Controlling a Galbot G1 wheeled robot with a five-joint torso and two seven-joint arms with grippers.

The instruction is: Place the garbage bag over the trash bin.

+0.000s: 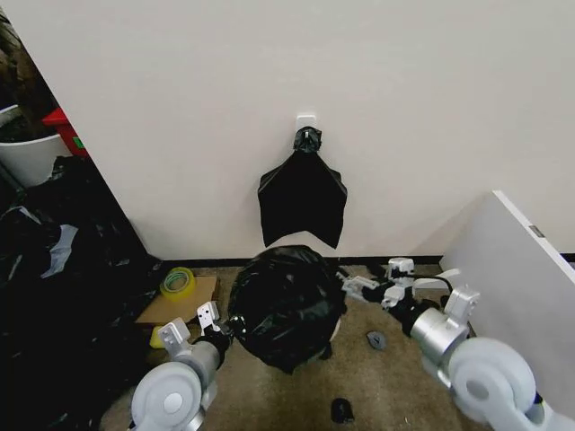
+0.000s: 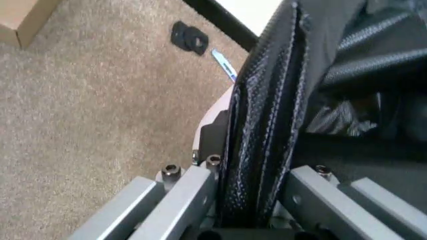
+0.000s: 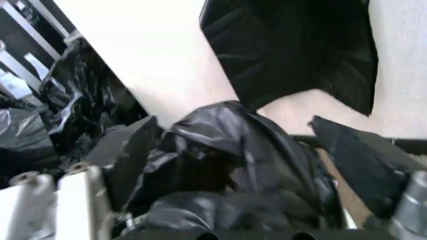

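Already the garbage bag (image 1: 286,305) draped over the trash bin (image 1: 334,330) on the carpet below the wall. Left claw (image 1: 214,325) pinched a fold at its side; right claw (image 1: 367,289) sat spread around bunched plastic. Both needed to tug evenly downward, slowly, lest the film tear.

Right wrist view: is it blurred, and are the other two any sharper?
Right wrist view: soft throughout, the garbage bag a smeared glossy mass between the right tool's fingers. Left wrist view: near bag folds and the left tool slightly soft, carpet texture clearer. Head view: sharpest, evenly lit, mild glare on the bag and a faint shadow under the hanging bag bunch.
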